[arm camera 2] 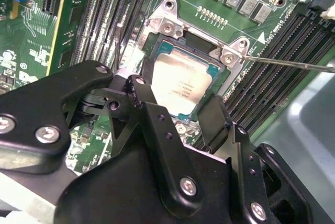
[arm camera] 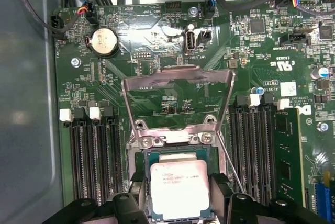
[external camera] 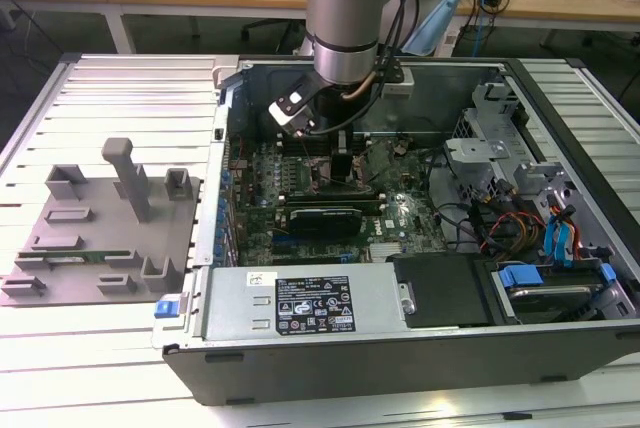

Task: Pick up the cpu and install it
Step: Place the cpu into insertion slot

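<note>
Arm (external camera: 345, 8) points straight down into the open computer case (external camera: 300, 348), wrist vertical, claw (external camera: 340, 173) right over the socket (arm camera: 137, 153) on the motherboard (external camera: 400, 213). cpu (arm camera 2: 180, 80) (arm camera: 179, 182) lies flat in the socket, silver top up. Claw (arm camera 2: 175, 100) (arm camera: 180, 190) straddles it on two opposite sides. Can't tell if it's clamping the cpu or loose. Load plate (arm camera: 178, 75) stands tilted up off the socket's far edge.

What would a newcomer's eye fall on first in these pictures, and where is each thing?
The pale silvery square cpu chip sits at the dark metal-framed socket on the green motherboard, with the black gripper close over it. In the exterior view, the silver-and-blue robot arm reaches down into the open grey computer case.
</note>
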Action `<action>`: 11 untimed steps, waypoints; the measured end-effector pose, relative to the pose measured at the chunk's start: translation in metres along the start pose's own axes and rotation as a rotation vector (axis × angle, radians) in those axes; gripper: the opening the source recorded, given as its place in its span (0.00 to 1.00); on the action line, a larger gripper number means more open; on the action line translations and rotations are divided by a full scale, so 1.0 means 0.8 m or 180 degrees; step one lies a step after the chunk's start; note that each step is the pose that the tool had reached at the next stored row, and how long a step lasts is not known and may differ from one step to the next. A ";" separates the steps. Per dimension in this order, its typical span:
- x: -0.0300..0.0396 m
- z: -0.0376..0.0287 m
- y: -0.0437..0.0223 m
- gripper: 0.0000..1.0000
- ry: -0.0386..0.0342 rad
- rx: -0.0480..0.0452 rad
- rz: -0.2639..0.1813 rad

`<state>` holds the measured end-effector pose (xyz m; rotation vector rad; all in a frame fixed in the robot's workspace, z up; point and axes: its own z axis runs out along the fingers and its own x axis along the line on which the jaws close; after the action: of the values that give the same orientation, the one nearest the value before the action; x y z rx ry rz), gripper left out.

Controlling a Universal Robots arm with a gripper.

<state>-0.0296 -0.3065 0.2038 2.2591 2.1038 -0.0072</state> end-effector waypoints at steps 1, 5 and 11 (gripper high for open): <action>-0.0001 -0.0014 0.0001 0.61 0.0000 0.0000 0.0000; -0.0004 -0.0086 0.0003 0.61 -0.0002 0.0000 0.0000; -0.0005 -0.0119 0.0004 0.61 -0.0001 0.0000 0.0000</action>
<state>-0.0296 -0.3065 0.2134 2.2589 2.1036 -0.0076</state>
